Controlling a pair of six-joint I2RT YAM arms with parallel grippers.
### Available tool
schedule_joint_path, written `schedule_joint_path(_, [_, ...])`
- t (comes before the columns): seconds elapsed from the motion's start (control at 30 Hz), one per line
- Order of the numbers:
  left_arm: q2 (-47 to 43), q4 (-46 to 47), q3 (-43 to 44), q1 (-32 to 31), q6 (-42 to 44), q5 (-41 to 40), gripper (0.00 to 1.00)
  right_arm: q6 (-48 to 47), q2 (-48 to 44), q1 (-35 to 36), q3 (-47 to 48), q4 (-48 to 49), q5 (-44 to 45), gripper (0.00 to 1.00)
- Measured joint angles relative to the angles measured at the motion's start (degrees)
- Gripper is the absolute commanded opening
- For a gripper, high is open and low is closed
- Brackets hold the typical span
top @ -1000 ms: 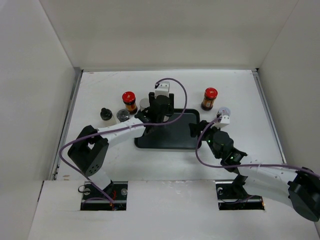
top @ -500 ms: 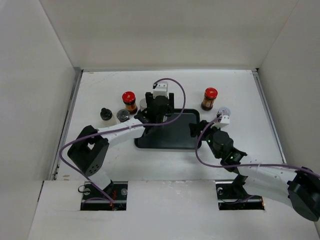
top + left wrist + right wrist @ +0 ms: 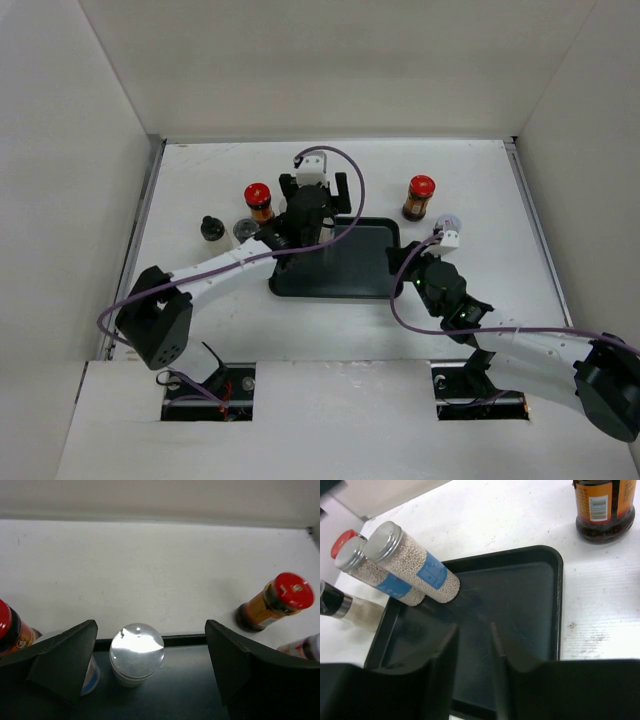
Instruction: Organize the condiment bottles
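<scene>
Two silver-capped cylinders (image 3: 412, 562) (image 3: 375, 575) stand side by side in the far left corner of the black tray (image 3: 559, 595). My left gripper (image 3: 150, 630) hangs open above them, with one cylinder (image 3: 136, 652) free between its fingers and the other half hidden behind the left finger. In the top view the left gripper (image 3: 315, 195) covers both. My right gripper (image 3: 474, 627) sits low over the tray's near right part (image 3: 393, 262), jaws drawn to a narrow slit with nothing between them.
On the table left of the tray (image 3: 350, 275) stand a red-lidded jar (image 3: 258, 200), a silvery-lidded jar (image 3: 244, 232) and a black-capped bottle (image 3: 211, 228). Right of it stand a second red-lidded jar (image 3: 420, 196) and a clear shaker (image 3: 447, 220). White walls enclose the table.
My left gripper has opened, let go of the cylinder and risen toward the far wall. My right gripper's jaws have closed from wide to a narrow slit.
</scene>
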Motion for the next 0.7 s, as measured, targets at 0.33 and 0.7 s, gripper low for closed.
schedule_joint_path(0.33, [-19.43,11.26,-9.03,-1.2,2.32,0.46,0.39,-0.09,1.03,-1.49,6.88,-7.96,-0.11,0.17])
schedule_joint_path(0.7, [-40.68,18.05,-38.56,-2.23,-0.48,-0.85,0.47,-4.92,18.75,-13.51,30.1,-17.44,0.76,0.85])
